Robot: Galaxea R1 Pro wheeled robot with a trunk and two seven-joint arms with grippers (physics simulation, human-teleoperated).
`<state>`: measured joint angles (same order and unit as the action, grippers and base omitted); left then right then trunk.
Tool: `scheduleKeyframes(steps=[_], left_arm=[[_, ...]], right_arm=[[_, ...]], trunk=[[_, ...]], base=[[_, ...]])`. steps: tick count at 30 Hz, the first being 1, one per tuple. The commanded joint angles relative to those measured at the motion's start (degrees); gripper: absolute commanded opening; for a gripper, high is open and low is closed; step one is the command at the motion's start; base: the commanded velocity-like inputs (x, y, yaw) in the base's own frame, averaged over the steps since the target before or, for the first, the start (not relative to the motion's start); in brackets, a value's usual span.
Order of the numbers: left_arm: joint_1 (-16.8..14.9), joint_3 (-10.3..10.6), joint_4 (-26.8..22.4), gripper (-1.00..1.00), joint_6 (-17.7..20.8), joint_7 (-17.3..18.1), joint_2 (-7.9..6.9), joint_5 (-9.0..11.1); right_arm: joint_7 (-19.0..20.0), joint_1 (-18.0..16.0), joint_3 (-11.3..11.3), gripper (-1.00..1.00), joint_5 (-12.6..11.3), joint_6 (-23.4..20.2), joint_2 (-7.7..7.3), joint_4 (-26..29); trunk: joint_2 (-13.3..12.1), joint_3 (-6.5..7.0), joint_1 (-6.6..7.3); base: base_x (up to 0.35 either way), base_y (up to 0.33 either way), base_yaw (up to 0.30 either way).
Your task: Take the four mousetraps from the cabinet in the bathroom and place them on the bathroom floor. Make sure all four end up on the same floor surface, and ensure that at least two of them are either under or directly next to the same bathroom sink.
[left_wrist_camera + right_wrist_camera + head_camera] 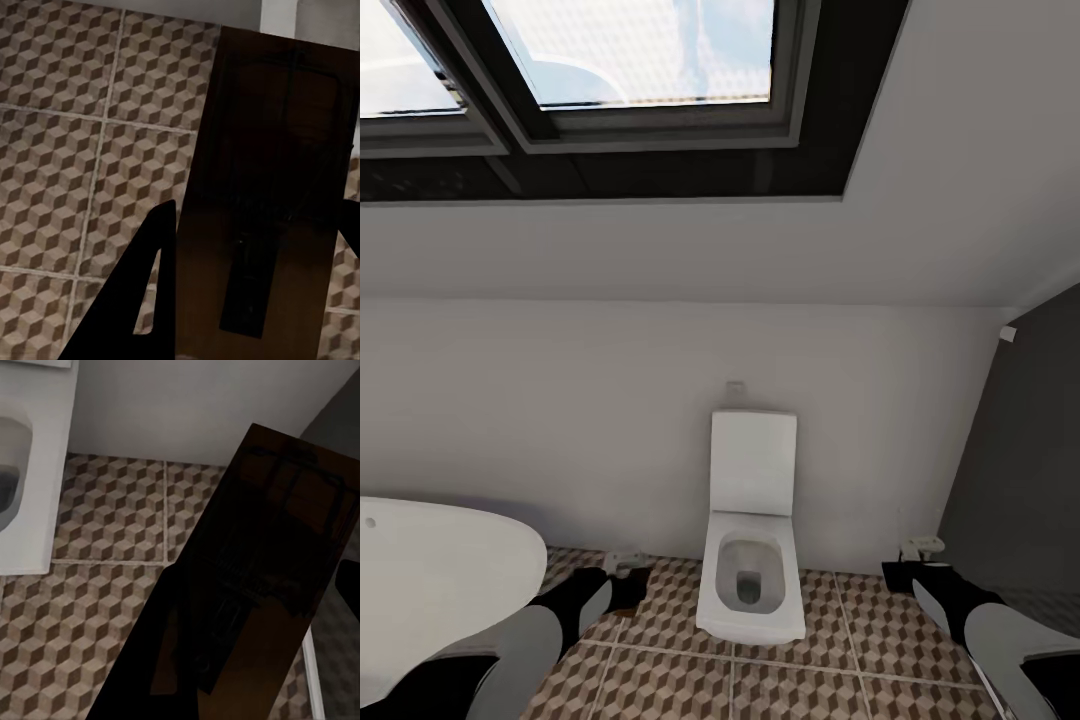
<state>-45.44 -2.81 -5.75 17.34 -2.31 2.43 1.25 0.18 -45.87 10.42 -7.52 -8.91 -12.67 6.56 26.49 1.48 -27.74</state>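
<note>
A simulated bathroom seen from the robot's head: a white square-bowled toilet (751, 570) stands against a white wall under a skylight (630, 60), with the curved end of a white bathtub (430, 580) at the left. The bathroom floor (660, 680) is tiled in a brown, beige and white cube pattern.

Both arms reach forward and low, one on each side of the toilet. The left gripper (622, 578) is clenched on a mousetrap (270, 202); in the left wrist view the dark wooden board with its wire bar sits between the two black fingers (150, 292), held above the tiles. The right gripper (916, 562) likewise grasps a second mousetrap (247, 585), which lies tilted across the right wrist view over the floor, with the toilet bowl to one side.

Judging from this, the task is partway along: two traps are out of the cabinet and carried but not yet set down. No sink or cabinet appears here.
</note>
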Motion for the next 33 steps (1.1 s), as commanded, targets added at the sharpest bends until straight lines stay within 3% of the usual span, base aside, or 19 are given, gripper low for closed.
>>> scheduleKeyframes(steps=[1,10,26,27,33], left_arm=[[0.03,-0.25,-0.11,-1.0,0.02,-0.34,0.03,0.04],[0.09,-0.27,0.01,-1.0,-2.91,-0.61,0.03,-0.14],[0.09,-0.02,-0.87,-1.0,-8.13,-0.68,-0.24,-0.36],[0.09,-0.02,-0.92,-1.0,-12.38,-0.68,-0.24,-0.36],[0.09,0.06,-1.08,-1.0,-14.19,-0.68,-0.29,-0.37]], right_arm=[[0.01,0.02,0.49,-1.0,-0.56,-0.32,-0.03,0.12],[-0.38,0.07,0.55,-1.0,-0.2,-0.32,0.05,0.1],[-5.52,0.08,0.4,-1.0,4.84,3.57,2.32,-3.87],[-5.89,0.08,0.4,-1.0,5.41,3.97,2.33,-3.9],[-5.96,0.08,0.4,-1.0,5.48,4.12,2.45,-4.04]], trunk=[[0.04,-0.02,-0.02],[0.04,-0.02,-0.02],[0.04,-0.02,-0.02],[0.04,-0.02,-0.02],[0.04,-0.02,-0.02]], base=[[0.0,0.0,0.0],[0.0,0.0,0.0],[0.0,0.0,0.0],[0.0,0.0,0.0],[0.0,0.0,0.0]])
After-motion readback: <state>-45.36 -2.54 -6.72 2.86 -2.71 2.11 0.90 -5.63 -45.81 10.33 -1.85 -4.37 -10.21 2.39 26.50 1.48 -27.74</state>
